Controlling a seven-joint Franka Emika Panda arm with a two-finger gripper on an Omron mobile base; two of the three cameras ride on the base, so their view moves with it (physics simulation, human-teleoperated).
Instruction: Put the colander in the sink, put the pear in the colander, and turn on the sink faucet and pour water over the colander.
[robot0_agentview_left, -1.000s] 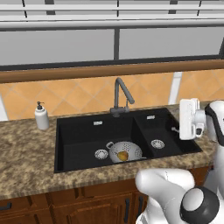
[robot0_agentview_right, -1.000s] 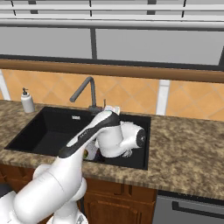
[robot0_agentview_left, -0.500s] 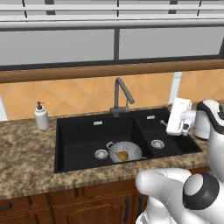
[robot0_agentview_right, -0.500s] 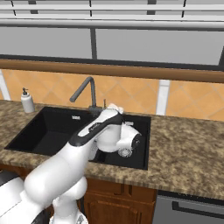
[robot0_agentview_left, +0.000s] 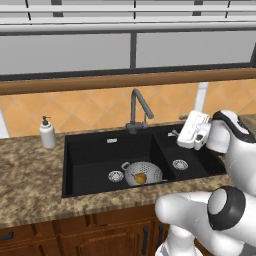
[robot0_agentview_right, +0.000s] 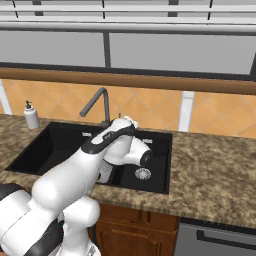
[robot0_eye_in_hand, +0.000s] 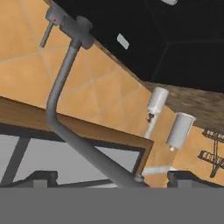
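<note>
**Hand swings in toward the tap; pear sits in the colander**

Over the last second the hand has travelled from beyond the right edge of the sink to a spot over the narrow basin, nearer the tap. In the left base view the gripper now hangs above the back of that basin, just right of the faucet and apart from it. Its fingers stand wide apart with nothing between them. In the hand view the two dark fingertips rise at the bottom edge, one at each side, and the faucet runs across the view between them, its spout reaching toward the camera and its lever at the top left.

The colander rests on the floor of the wide basin of the sink, near the front right, just beside the round drain. The pear lies inside the colander. No water shows at the spout.

The soap bottle stands on the counter to the left of the sink. In the right base view the arm crosses in front of the sink, with the faucet behind it, and hides most of the colander.
</note>
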